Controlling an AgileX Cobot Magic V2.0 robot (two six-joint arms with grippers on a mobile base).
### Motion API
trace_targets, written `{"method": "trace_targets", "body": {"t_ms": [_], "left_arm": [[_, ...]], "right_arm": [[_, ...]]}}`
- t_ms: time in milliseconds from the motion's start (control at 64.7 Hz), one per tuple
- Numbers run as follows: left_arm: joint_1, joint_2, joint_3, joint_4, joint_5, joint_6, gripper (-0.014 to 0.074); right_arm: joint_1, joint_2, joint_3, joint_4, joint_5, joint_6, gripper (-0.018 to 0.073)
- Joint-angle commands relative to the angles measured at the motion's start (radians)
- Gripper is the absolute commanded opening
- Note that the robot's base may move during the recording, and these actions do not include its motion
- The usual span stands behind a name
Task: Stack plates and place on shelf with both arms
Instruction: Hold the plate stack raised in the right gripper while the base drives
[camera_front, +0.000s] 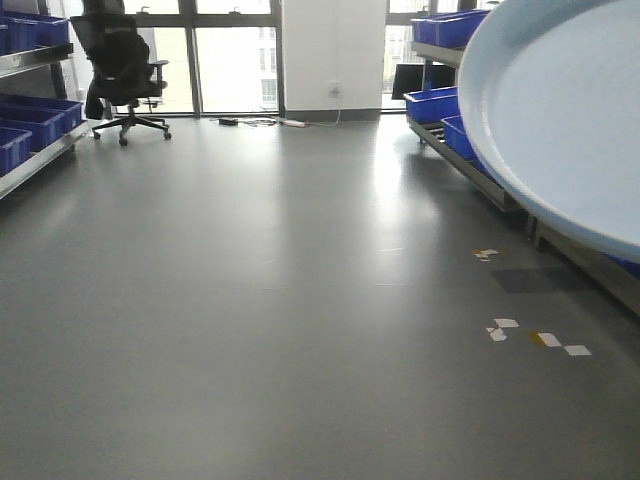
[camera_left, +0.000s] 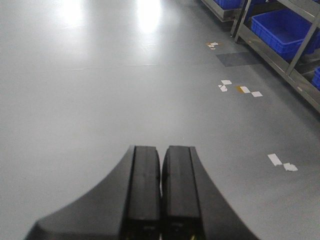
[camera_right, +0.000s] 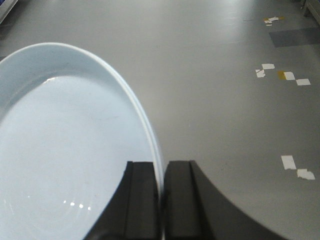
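A pale bluish-white plate (camera_right: 65, 150) hangs in the air above the grey floor (camera_right: 215, 100), gripped at its upturned rim. The right gripper (camera_right: 161, 172) pinches that rim between its two black fingers. In the front view the same plate (camera_front: 560, 110) fills the upper right corner, tilted. The left gripper (camera_left: 161, 155) has its fingers pressed together with nothing between them. Tape marks (camera_left: 240, 89) dot the floor. Blue bins (camera_front: 445, 105) sit on metal racks at both sides, and a black office chair (camera_front: 122, 70) stands by the windows.
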Motion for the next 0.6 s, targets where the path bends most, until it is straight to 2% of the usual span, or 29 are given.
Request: {"method": "trace_targets", "body": {"t_ms": [0,587], "left_arm": [[0.002,-0.001,-0.031,0.000,-0.077,-0.006,0.0086],[0.002,-0.001,-0.031,0.000,-0.077,-0.006,0.0086]], "right_arm": [[-0.008,0.004,-0.032,0.002,-0.090,-0.003,0.0049],[-0.008,0.004,-0.032,0.002,-0.089,-0.003,0.0049]]}}
